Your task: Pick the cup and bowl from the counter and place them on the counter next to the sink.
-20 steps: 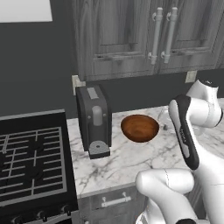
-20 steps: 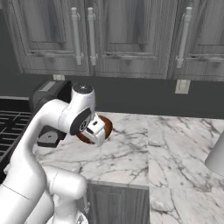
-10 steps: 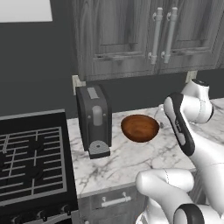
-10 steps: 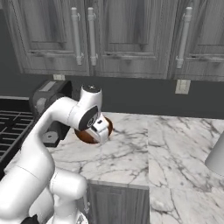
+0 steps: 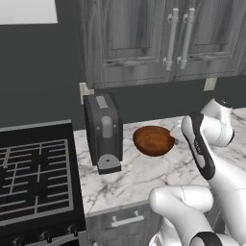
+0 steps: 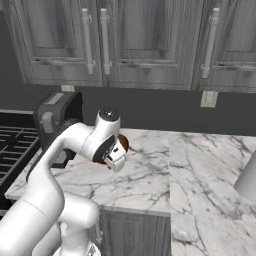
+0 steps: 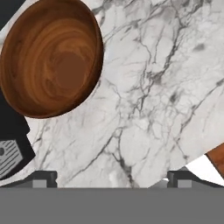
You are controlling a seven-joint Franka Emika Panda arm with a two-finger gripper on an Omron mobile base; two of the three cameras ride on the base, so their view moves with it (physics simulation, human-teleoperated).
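Observation:
The reddish-brown wooden bowl (image 5: pixel 153 140) sits upright on the white marble counter (image 5: pixel 144 180), just right of a dark coffee machine. In the hand view the bowl (image 7: pixel 50 57) lies at the upper left, with bare marble (image 7: pixel 153 87) ahead of the fingers. My gripper (image 7: pixel 111 181) is open, with nothing between its fingertips (image 7: pixel 41 179), and hovers above the counter beside the bowl. From the right base view, the gripper (image 6: pixel 116 161) hangs in front of the bowl (image 6: pixel 122 144) and hides most of it. The cup and the sink are out of view.
A dark coffee machine (image 5: pixel 103 129) stands left of the bowl, with the black stove (image 5: pixel 33 178) further left. Grey wall cabinets (image 6: pixel 125 40) hang above. A grey rounded object (image 6: pixel 247 177) stands at the counter's right end. The counter's front edge (image 7: pixel 199 168) is near the right fingertip.
The hand has swung a little to the right and down over the counter beside the bowl. The jaws have stayed open. The bowl has not moved.

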